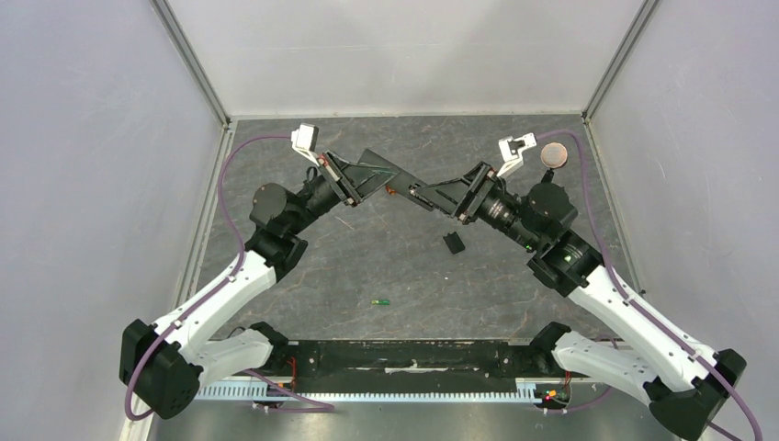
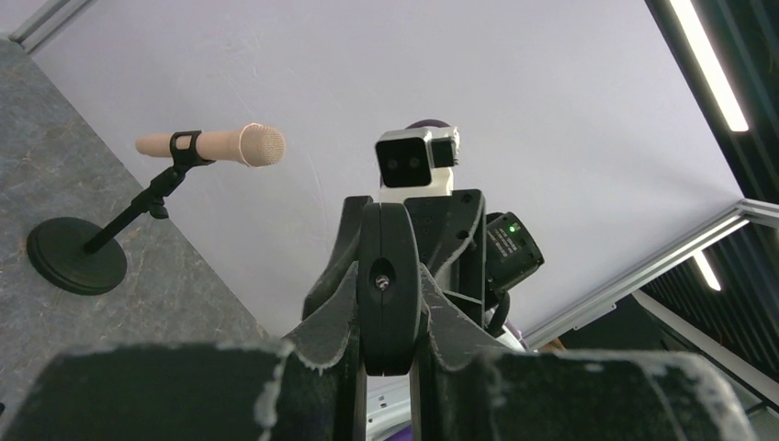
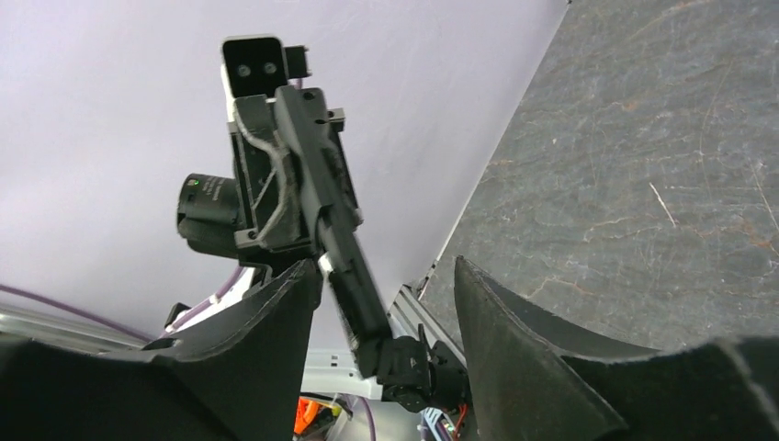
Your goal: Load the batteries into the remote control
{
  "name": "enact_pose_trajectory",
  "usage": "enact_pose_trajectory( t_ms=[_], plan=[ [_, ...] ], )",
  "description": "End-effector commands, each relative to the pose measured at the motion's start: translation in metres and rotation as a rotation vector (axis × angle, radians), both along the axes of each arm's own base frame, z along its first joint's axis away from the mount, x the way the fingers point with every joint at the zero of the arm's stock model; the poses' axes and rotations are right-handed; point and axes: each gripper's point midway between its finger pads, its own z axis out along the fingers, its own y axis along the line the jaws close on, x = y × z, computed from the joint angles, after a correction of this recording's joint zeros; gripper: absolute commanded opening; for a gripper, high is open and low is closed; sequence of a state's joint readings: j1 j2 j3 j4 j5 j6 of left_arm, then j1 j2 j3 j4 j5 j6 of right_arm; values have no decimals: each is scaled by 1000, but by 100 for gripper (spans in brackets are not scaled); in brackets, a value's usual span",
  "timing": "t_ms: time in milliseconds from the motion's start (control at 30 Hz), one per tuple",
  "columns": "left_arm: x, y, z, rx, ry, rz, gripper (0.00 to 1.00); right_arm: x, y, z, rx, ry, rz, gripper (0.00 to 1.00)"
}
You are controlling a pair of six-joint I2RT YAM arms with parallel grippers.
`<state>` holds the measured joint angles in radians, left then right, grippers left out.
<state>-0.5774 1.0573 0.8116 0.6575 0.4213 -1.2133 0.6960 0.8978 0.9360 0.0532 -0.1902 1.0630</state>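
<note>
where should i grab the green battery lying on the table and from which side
Grip the green battery across its middle, coming straight down from above. It lies flat on its side on the table, long axis running roughly left to right in the top view, nothing beside it, so set the jaws at its near and far sides.

Dark grey, stone-patterned table surface (image 1: 349, 266); plain pale walls (image 1: 395, 55) along its left, far and right edges; aluminium posts (image 1: 190, 60) at both far corners; strip lights (image 2: 707, 64) overhead.
</note>
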Motion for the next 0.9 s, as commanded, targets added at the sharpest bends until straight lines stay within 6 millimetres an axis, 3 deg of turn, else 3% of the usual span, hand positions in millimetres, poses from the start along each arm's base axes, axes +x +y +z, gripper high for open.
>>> enact_pose_trajectory(
  t_ms=[0,233,400,467,533,600,700,867],
  plan=[
    [-13,4,15,-21,-98,-20,2,5,5,6,40,15,13,57],
    [-11,3,14,-39,-87,-28,2,6,8,-5,23,37,19,39],
    [-10,5,18,-54,-89,-10,2,3,10,-16,8,52,40,37],
    [-9,6,18,-49,-91,-1,2,3,10,-16,6,45,44,45],
    [-7,6,14,-29,-88,13,2,3,8,-10,16,32,39,68],
    [-3,7,6,13,-79,46,2,4,6,0,21,6,32,84],
    [6,14,-8,114,-74,136,2,5,3,11,15,-37,25,91],
    [20,35,-24,259,-45,297,2,10,-7,6,-14,-53,-26,98]
  ],
)
